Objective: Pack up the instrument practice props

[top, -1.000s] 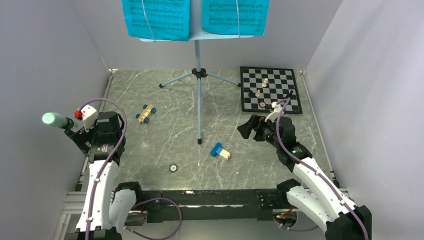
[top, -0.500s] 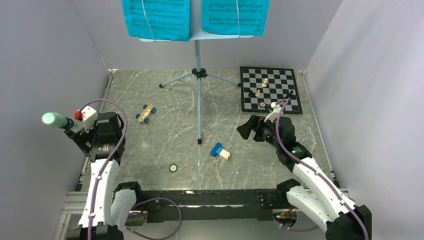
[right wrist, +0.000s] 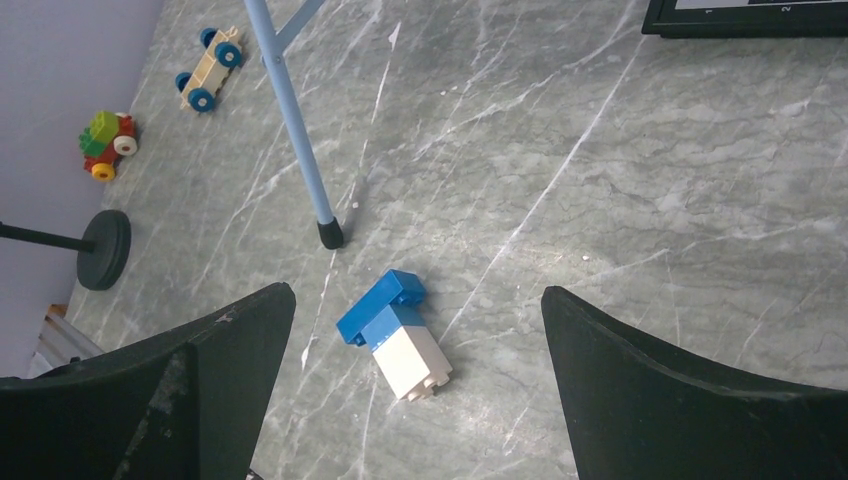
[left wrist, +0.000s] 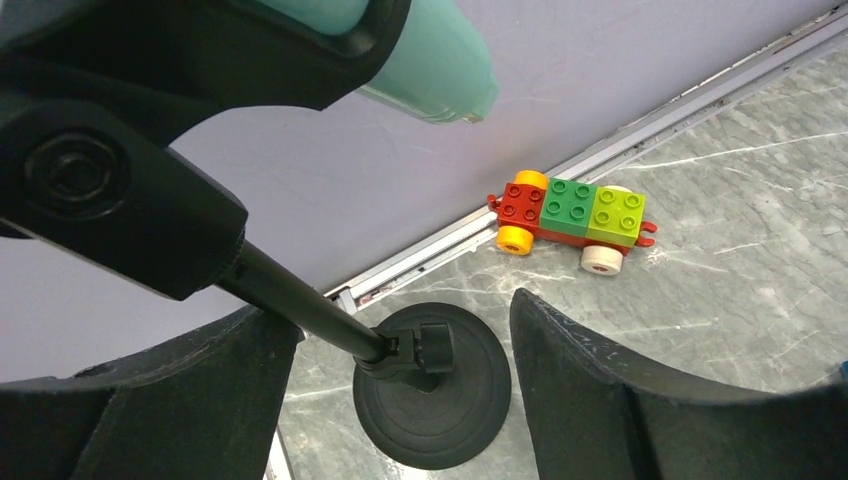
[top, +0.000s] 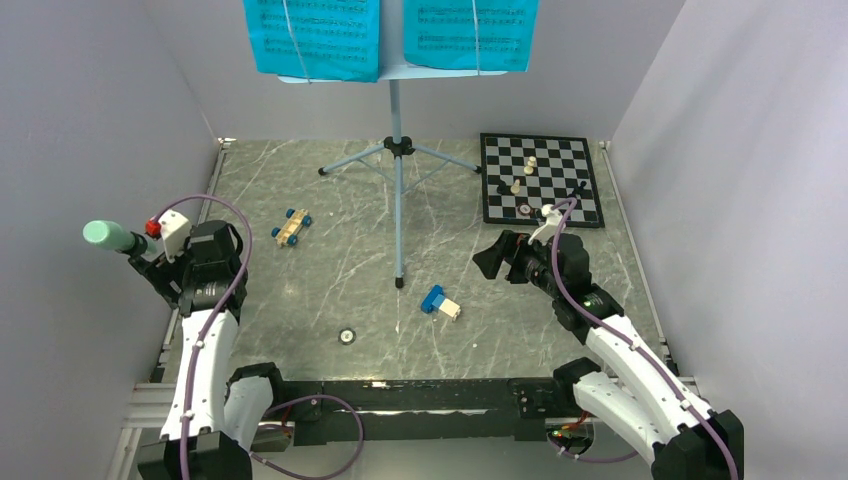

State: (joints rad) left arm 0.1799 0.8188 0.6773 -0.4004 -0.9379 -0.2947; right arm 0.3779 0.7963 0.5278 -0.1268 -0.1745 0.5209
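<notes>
One pale-blue music stand (top: 399, 147) stands far-centre on the table (top: 330, 290), two cyan pages (top: 312, 38) on its desk; the right gripper (right wrist: 417, 293), jaws wide apart and empty, hangs above a blue-white block (right wrist: 395, 335); the left gripper (left wrist: 400, 330), jaws apart, straddles the black mic stand (left wrist: 440, 410) by the left wall, mint-green microphone (left wrist: 430, 70) clipped atop.

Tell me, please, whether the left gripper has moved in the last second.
Yes, slightly: the left gripper edged toward the left wall, away from the toy car.
</notes>
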